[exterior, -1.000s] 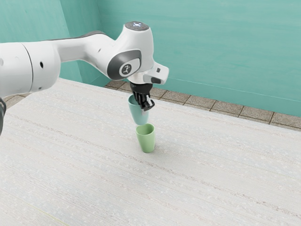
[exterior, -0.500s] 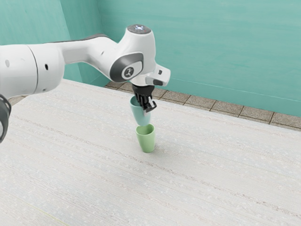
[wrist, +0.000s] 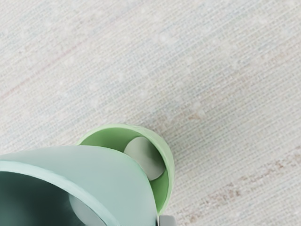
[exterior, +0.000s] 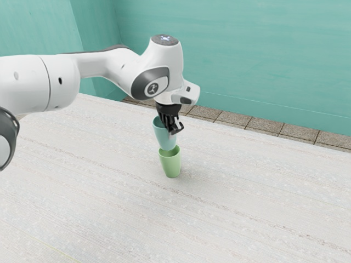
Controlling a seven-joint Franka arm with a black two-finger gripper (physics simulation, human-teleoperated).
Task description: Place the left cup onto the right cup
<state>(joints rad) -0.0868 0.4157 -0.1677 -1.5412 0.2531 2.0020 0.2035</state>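
Wrist view: the pale teal cup (wrist: 89,176), cut off at the picture's edge, covers much of the mouth of the green cup (wrist: 168,165). Exterior view: the tool (exterior: 174,125) masks part of the pale teal cup's rim; whether the two cups touch cannot be told.

You get bright, even, soft light across the pale table (exterior: 258,208) and teal wall (exterior: 263,49), a faint diffuse shadow at the green cup's (exterior: 170,163) base, gentle shading under the arm (exterior: 82,71), and a darker interior in the blue cup (wrist: 80,183).
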